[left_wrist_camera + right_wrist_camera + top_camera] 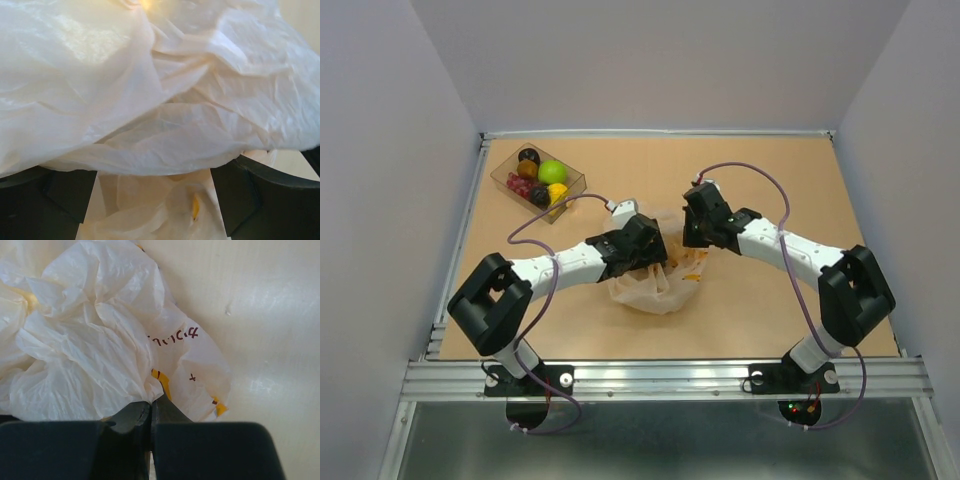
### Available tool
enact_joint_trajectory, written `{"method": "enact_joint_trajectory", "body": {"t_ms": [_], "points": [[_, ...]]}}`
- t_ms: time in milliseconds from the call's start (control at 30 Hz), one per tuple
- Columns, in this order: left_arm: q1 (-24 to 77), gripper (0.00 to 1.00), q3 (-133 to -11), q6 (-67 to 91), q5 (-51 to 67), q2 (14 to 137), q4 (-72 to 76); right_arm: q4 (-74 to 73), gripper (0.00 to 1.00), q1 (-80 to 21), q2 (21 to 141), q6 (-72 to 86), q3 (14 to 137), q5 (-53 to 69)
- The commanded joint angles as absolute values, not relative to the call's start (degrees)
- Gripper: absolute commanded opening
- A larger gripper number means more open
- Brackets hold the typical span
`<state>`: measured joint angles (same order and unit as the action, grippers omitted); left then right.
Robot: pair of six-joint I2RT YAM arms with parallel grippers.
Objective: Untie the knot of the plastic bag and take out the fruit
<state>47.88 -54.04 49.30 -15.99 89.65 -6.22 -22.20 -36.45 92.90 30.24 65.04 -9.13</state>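
The plastic bag [655, 285] lies in the middle of the table [780, 180]. The tray [501, 173] sits well apart at its ten o'clock, with fruit [552, 172] in it. The left gripper [642, 248] is at the bag's ten o'clock edge, and the right gripper [694, 236] is at its one o'clock.

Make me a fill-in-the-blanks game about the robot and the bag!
The bag lies ___ the left hand and right hand. The left hand is ___. The right hand is ___ on the bag. The fruit sits in the ___.
Missing: between, open, shut, tray.
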Motion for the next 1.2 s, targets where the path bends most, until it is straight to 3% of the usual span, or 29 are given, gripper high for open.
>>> {"method": "enact_joint_trajectory", "body": {"t_ms": [0,633,700,933,1167], "points": [[47.5,0.98,-55.5,52.6,-20.1,89.9,-4.0,-19.3,0.0,-36.7,87.8,33.8,62.7,-16.1],[45.9,0.93,-58.0,51.9,-16.1,99.2,-0.3,-16.3,0.01,-37.4,84.5,35.0,54.7,-12.2],[46.1,0.88,-58.0,51.5,-16.1,99.2,-0.4,-16.2,0.0,-37.4,84.5,35.2,54.5,-12.6],[46.1,0.46,-58.9,47.3,-18.2,92.7,-3.2,-16.2,0.01,-37.4,84.8,35.0,54.7,-14.6],[46.1,0.44,-57.9,41.1,-20.0,80.4,-4.9,-16.2,0.0,-37.4,85.3,34.6,54.2,-16.3]]}}
